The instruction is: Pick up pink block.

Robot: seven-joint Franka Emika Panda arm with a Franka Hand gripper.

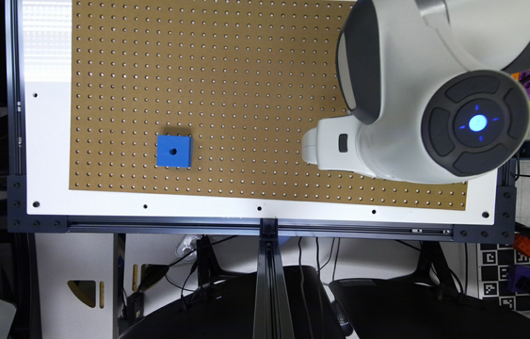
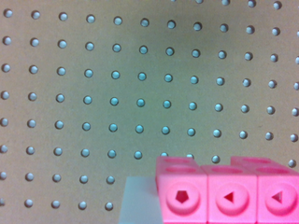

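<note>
Holding step: the pink block (image 2: 229, 193) is close under the wrist camera above the pegboard surface (image 2: 117, 93); hand (image 1: 311, 147) closed on the block; next, keep hold of it.

Pink block (image 2: 229, 189) sits right up close in the wrist view, big in the picture and cut off at the edge, so its full outline can't be seen. It's glossy pink plastic, made of joined cubes: three cube faces line up in a row facing the camera, each with a round recess. One recess holds a five-sided opening, the other two hold small triangular ones. A second row of cubes shows just behind, tops only. The block is held in the gripper, above the pegboard (image 2: 140, 70).
</note>
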